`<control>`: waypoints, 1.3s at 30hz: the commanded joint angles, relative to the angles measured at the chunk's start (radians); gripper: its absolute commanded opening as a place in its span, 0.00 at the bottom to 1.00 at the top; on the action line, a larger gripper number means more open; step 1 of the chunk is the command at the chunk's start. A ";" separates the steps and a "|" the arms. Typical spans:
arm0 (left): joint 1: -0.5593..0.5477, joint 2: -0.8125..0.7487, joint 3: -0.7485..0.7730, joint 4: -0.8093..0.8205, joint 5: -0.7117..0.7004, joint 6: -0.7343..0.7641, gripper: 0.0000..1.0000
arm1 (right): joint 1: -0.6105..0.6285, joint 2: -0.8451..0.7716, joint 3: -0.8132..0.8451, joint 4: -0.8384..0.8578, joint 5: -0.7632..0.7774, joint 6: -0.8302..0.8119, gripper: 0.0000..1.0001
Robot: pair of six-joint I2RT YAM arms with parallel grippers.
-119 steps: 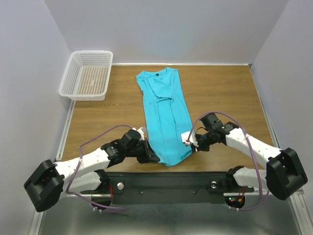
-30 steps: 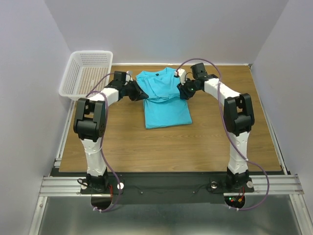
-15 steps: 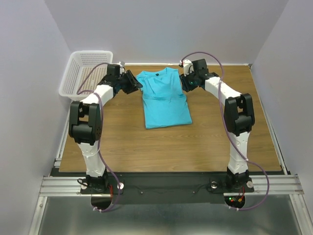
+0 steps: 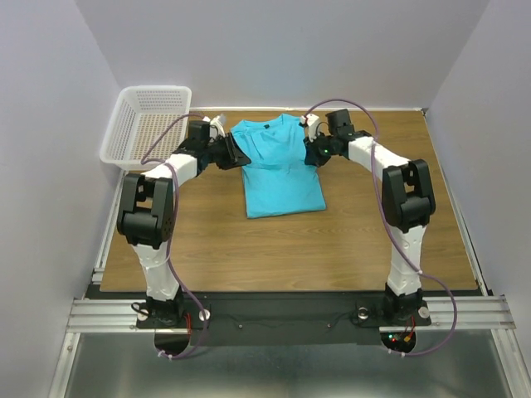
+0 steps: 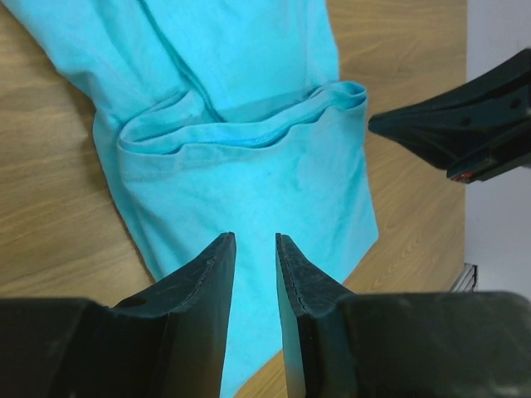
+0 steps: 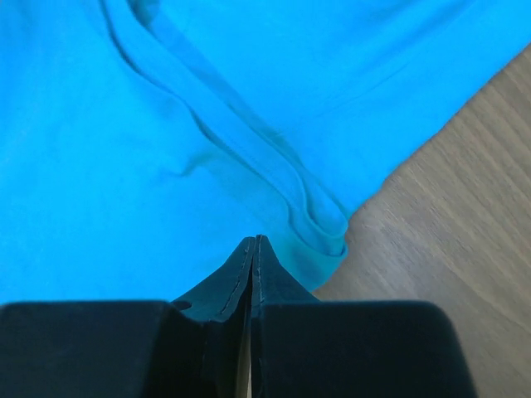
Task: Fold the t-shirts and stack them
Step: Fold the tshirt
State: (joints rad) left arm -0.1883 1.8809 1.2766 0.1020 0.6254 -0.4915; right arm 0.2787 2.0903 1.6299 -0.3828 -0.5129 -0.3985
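The turquoise t-shirt [image 4: 282, 178] lies folded in half at the back middle of the table, its near hem laid over the upper part, a small dark mark at the neckline. My left gripper [image 4: 239, 157] sits at the shirt's left edge by the fold's hem. In the left wrist view it [image 5: 253, 240] is slightly open and empty above the cloth [image 5: 249, 182]. My right gripper [image 4: 313, 152] sits at the shirt's right edge. In the right wrist view it [image 6: 254, 240] is shut with nothing between the jaws, just over the cloth [image 6: 124, 166] near the hem corner.
A white mesh basket [image 4: 149, 124] stands at the back left corner, close to my left arm. The wooden table [image 4: 332, 249] stretches toward the near edge. The right gripper's fingers [image 5: 465, 124] show across the shirt in the left wrist view.
The shirt's near hem has been carried back onto its upper half, so it now lies folded. Both grippers have let go, lifted outward, then come back down to the shirt's sides.
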 commanded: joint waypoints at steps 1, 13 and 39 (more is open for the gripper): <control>-0.002 0.053 0.059 0.025 0.051 0.010 0.36 | -0.004 0.068 0.068 0.009 0.037 0.042 0.03; -0.011 0.210 0.173 -0.028 -0.053 0.002 0.36 | -0.010 0.146 0.185 0.012 0.223 0.108 0.01; -0.028 -0.335 -0.052 0.042 -0.264 0.255 0.59 | -0.015 -0.478 -0.465 -0.093 -0.277 -0.785 0.66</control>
State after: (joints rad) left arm -0.2089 1.7317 1.3224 0.0795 0.3737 -0.3058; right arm 0.2668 1.6890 1.2995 -0.4156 -0.6296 -0.7494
